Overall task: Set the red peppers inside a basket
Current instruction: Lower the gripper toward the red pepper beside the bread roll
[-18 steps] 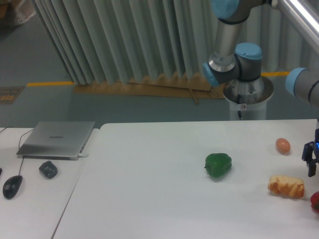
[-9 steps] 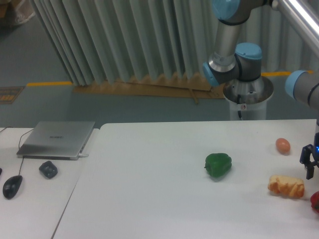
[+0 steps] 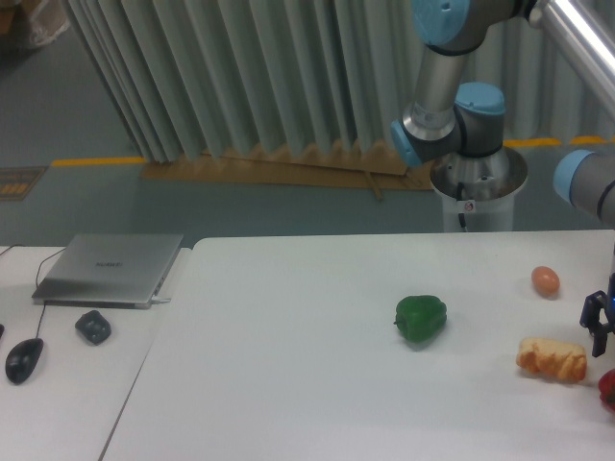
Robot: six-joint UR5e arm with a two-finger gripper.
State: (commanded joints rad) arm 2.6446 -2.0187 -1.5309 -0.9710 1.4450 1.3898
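A sliver of the dark-red pepper (image 3: 608, 388) shows at the right edge of the white table (image 3: 288, 384), mostly cut off by the frame. My gripper (image 3: 598, 331) hangs just above and slightly left of it, fingers pointing down; only its left part shows and its state is unclear. No basket is in view.
A green bell pepper (image 3: 421, 319) sits mid-table. A yellow-orange bread-like item (image 3: 552, 358) lies left of the red pepper, and a small orange-brown egg (image 3: 545, 280) lies farther back. A laptop (image 3: 109, 268), a dark object (image 3: 93, 327) and a mouse (image 3: 23, 359) are on the left table.
The gripper has lowered slightly and stays at the right edge of the frame. The objects on the table have not moved.
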